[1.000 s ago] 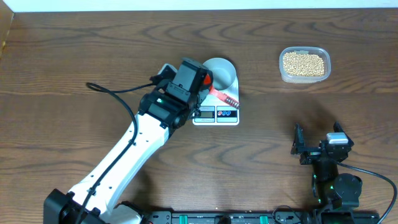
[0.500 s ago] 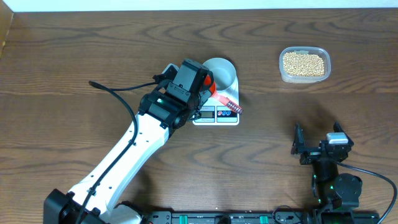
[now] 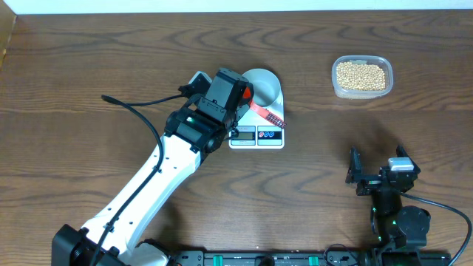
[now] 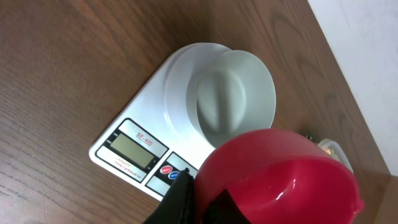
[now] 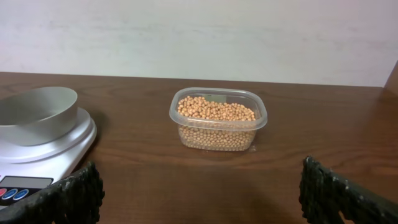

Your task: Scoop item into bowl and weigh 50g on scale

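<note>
- Table (image 3: 89, 59) edge along the top of the overhead view, just beyond the bowl (image 3: 266, 87) and the plastic tub (image 3: 335, 83); broad bare wood to the left of the scale (image 3: 256, 136) and in front of it
- Bowl seated on the round platform of the scale, near the middle of the table; display and three buttons on the edge nearer the arms
- Beans (image 3: 361, 76) heaped in the tub, off to the right of the scale, well apart from it, with open wood between the two
- Left arm stretched diagonally from the near-left corner up to the scale, a black cable (image 3: 129, 111) looping off its upper side
- Left gripper (image 3: 242, 97) poised over the left rim of the bowl, clamped on a red scoop (image 4: 280, 180), the handle slanting down to the right across the scale
- Right arm folded low at the near-right edge, right gripper (image 3: 377, 174) spread wide with nothing between the fingers, well short of the tub
- Seen only from the left wrist: the round cup of the scoop close up, held above the scale's button corner and just beside the bowl; smooth pale inside of the bowl
- Seen only from the right wrist: side of the tub, beans showing through its clear wall nearly to the rim, pale wall behind the table's far edge
- Seen only from overhead: both arms at once and the gap between scale and tub
</note>
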`<move>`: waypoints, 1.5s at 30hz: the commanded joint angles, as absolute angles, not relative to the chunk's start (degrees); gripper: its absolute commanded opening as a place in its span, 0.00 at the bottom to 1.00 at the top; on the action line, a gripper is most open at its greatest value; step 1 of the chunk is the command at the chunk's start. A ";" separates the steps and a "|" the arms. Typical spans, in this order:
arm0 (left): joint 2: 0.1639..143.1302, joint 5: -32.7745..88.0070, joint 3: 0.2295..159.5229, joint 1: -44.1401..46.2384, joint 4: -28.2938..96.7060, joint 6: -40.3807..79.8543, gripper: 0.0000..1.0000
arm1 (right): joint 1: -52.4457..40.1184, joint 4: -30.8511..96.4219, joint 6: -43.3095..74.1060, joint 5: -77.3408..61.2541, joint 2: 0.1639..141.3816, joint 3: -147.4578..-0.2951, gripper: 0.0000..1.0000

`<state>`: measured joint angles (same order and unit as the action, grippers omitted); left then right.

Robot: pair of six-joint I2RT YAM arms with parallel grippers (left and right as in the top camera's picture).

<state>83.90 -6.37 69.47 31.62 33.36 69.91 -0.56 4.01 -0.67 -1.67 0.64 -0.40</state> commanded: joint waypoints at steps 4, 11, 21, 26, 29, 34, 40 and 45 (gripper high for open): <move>84.18 -7.64 70.74 31.57 33.36 73.38 0.07 | -0.80 4.27 -1.37 -0.78 0.60 -0.32 0.99; 84.18 -8.45 70.74 31.57 33.34 73.38 0.07 | -0.80 4.10 -1.34 -0.84 0.62 -0.32 0.99; 84.18 -8.47 70.74 31.59 33.36 74.04 0.07 | -0.80 -0.58 1.04 -4.12 0.64 -0.32 0.99; 84.23 -8.47 70.74 31.59 33.34 74.06 0.07 | -0.80 -5.23 8.21 -6.66 1.04 -0.32 0.99; 84.23 -8.47 70.74 31.59 33.34 74.04 0.07 | -0.80 -7.40 11.09 -6.66 2.37 -0.32 0.99; 84.23 -8.47 70.74 31.59 33.32 74.04 0.07 | -0.80 -11.42 15.73 -7.29 7.88 -1.06 0.99; 84.23 -8.45 70.74 31.59 33.34 74.04 0.07 | -0.80 -10.81 15.81 -12.49 22.50 -10.39 0.99; 84.23 -8.45 70.74 31.59 33.36 74.02 0.07 | -0.80 -6.09 15.86 -25.17 36.34 -21.06 0.99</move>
